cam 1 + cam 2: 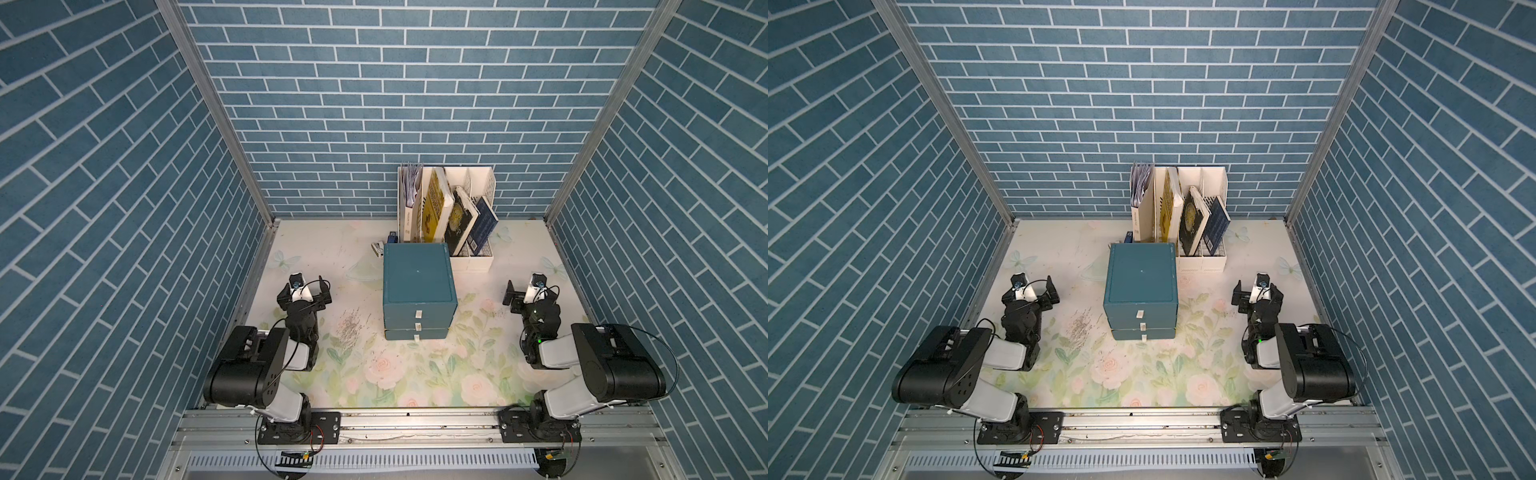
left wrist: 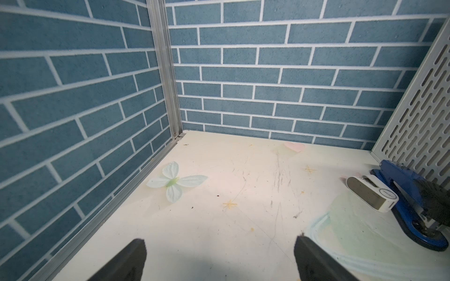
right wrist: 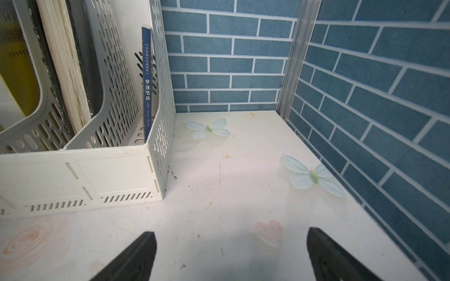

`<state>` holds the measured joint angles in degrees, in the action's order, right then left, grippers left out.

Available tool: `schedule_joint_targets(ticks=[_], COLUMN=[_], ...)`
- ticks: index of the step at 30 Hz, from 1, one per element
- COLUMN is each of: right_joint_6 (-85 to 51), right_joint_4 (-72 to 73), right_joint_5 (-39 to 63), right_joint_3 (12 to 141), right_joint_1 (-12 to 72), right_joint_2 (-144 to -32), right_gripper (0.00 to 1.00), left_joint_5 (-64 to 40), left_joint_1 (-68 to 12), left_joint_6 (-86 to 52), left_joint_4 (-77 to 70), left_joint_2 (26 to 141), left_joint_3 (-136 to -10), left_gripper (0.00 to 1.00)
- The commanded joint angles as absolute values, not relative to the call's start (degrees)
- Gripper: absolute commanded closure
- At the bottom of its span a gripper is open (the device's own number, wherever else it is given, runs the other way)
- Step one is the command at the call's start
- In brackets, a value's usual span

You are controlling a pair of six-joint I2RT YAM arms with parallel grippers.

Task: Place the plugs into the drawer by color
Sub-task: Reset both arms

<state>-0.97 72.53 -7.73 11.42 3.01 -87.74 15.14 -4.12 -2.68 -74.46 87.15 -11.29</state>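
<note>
In both top views a teal box [image 1: 415, 270] stands centrally with its three drawers [image 1: 417, 322] shut. It sits between the left gripper [image 1: 304, 287] and the right gripper [image 1: 532, 287], both with jaws wide apart and empty. Only the left wrist view shows clearly a white plug [image 2: 372, 195] lying on the table [image 2: 243, 182] just beside a blue tool [image 2: 411, 194] by the rack [image 2: 418, 109], while the right wrist view shows the rack's other end and a blue book [image 3: 147, 80].

Bright, even overhead light; soft shadows on the table [image 1: 316, 257]; wide-angle bending at edges; wrist views' foreground blurred.
</note>
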Motion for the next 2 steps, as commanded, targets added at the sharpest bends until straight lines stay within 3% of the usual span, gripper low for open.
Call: schedule_joint_targets(ticks=[1, 2], right_joint_6=[0.88, 0.88], right_joint_4=[74.51, 74.48], right_joint_5=[-7.26, -7.28], right_joint_3=[11.88, 11.87], right_joint_1=[3.25, 3.24], right_joint_2=[-87.64, -87.63], right_gripper=[0.00, 0.00], left_joint_5=[14.59, 14.59], left_joint_1=[-3.85, -3.78], left_joint_6=[-2.02, -1.99], left_joint_4=[-75.77, -75.74], left_joint_2=[87.19, 87.19], left_joint_3=[-11.15, -11.20], left_gripper=[0.00, 0.00])
